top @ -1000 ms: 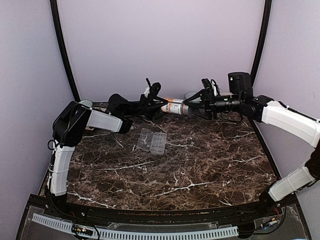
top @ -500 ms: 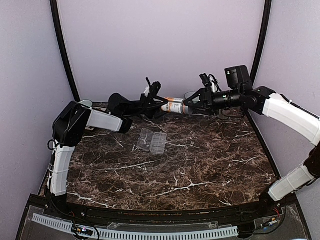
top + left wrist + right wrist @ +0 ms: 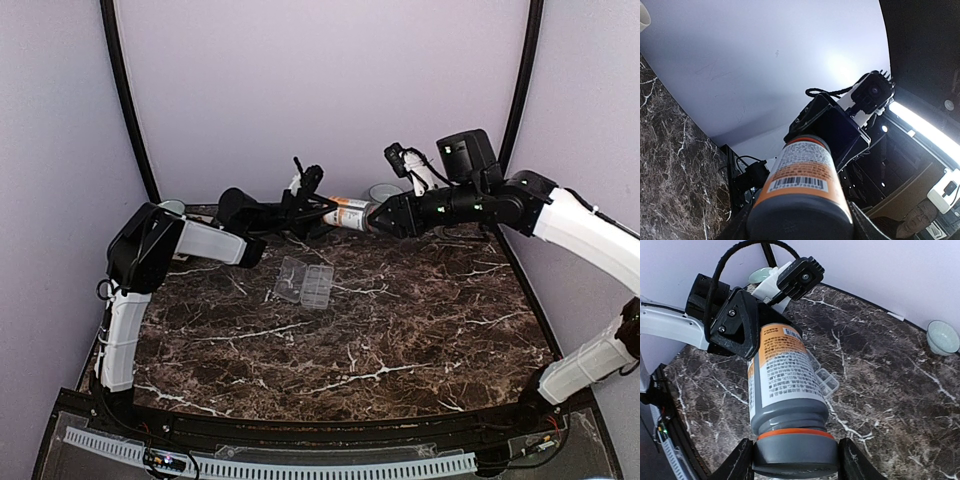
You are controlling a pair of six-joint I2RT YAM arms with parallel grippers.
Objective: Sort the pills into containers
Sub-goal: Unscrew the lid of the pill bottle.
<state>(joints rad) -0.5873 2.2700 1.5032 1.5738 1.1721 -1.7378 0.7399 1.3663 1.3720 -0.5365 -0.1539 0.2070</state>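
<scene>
The dark marble tabletop (image 3: 400, 340) fills the scene, veined in white, with pale walls behind it. The left arm (image 3: 200, 238) reaches from the near left corner across to the far middle. The right arm (image 3: 580, 225) comes in from the near right and bends back to meet it there.

Between them, lifted clear of the tabletop, lies the bottle (image 3: 348, 212). It is held roughly level, with its white-and-orange label showing and its base toward the left. The left hand (image 3: 312, 205) is clamped on the base end; in the left wrist view its fingers (image 3: 740, 227) press in on both sides of the dark bottom. The right hand (image 3: 385, 215) is pinching the other end. The right wrist view shows its fingers (image 3: 742, 462) touching either side of the grey cap (image 3: 795, 452), just below an orange ring.

The clear organizer box (image 3: 305, 283) sits on the tabletop near the middle, nearer than the bottle and a little left of it, apart from both hands. Its lid appears to be lying open on the left, with the small compartments (image 3: 318, 288) on the right. Their contents are too small to tell.

A pale cup (image 3: 172, 207) stands in the far left corner behind the left arm. A second pale cup (image 3: 383, 190) stands at the far edge, just behind the right hand.
</scene>
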